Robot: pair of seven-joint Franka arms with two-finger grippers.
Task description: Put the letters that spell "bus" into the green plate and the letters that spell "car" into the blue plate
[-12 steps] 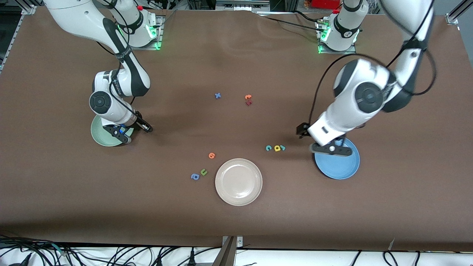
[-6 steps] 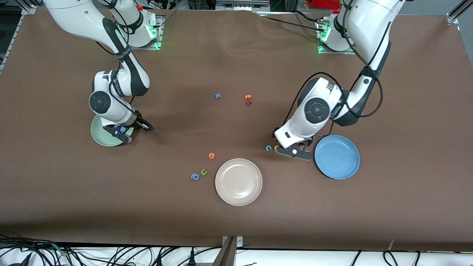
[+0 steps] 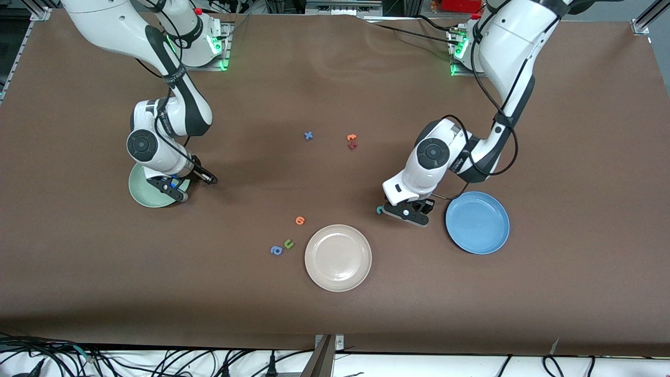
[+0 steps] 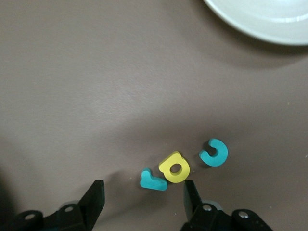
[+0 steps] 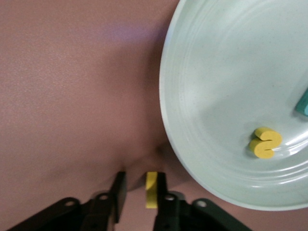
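My left gripper [image 3: 408,212] [image 4: 143,197] hangs open, low over the table beside the blue plate [image 3: 477,222]. The teal r [image 4: 154,180] lies between its fingers. The yellow a [image 4: 174,167] touches the r by one fingertip, and the teal c [image 4: 214,152] [image 3: 380,210] lies just past it. My right gripper [image 3: 170,189] [image 5: 140,178] is at the rim of the green plate [image 3: 141,195] [image 5: 202,96]. A yellow letter [image 5: 151,190] stands edge-on against one finger, with a gap to the other. In the green plate lie the yellow s [image 5: 264,142] and the edge of a teal letter [image 5: 303,103].
A beige plate [image 3: 338,257] [image 4: 269,19] sits nearer the front camera, between the two arms. Beside it lie an orange letter [image 3: 300,220], a green u [image 3: 288,243] and a blue a [image 3: 276,250]. A blue x [image 3: 309,135] and orange and dark red letters [image 3: 352,141] lie mid-table.
My left arm swung from over the blue plate to the c, a and r letters, dropped low, and its fingers narrowed. My right arm stayed at the green plate's rim.
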